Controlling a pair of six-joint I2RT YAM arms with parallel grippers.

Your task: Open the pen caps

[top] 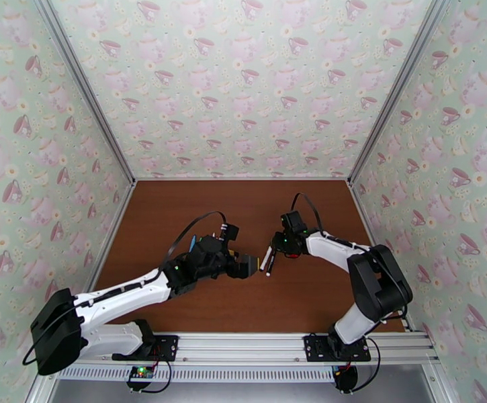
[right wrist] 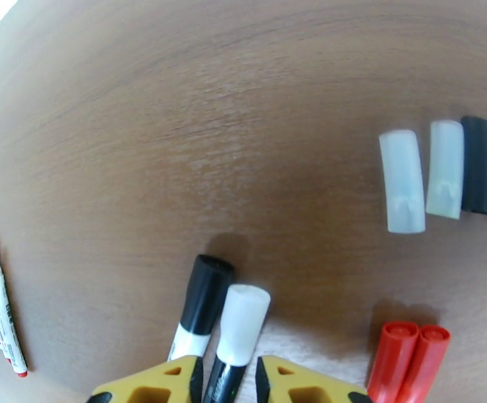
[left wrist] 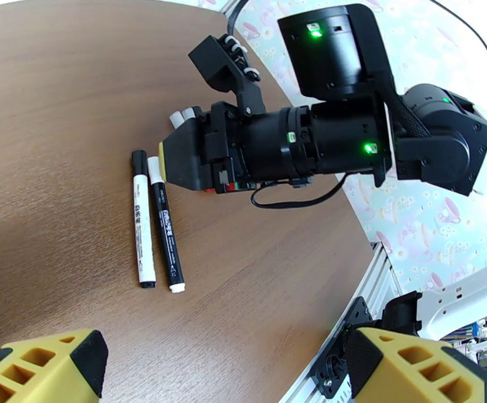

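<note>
Mid table [top: 176, 216]: left gripper [left wrist: 226, 367] spread wide, holding nothing. Right gripper [right wrist: 228, 381] parted around a pen [left wrist: 167, 226] lying flat. Its white cap [right wrist: 243, 317] & the neighbour's black cap [right wrist: 206, 287] point away from the wrist. Loose caps [right wrist: 445, 169] lie in a row nearby, long axes parallel.

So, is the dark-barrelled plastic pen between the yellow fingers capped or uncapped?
Capped: a stubby white plastic cap sits on the end of the dark-barrelled pen.

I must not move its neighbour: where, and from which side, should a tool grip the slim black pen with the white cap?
Probably across the barrel of the slim black pen with the white cap, near its tail, from above: it lies flat, and the white black-capped pen beside it diverges there.
</note>
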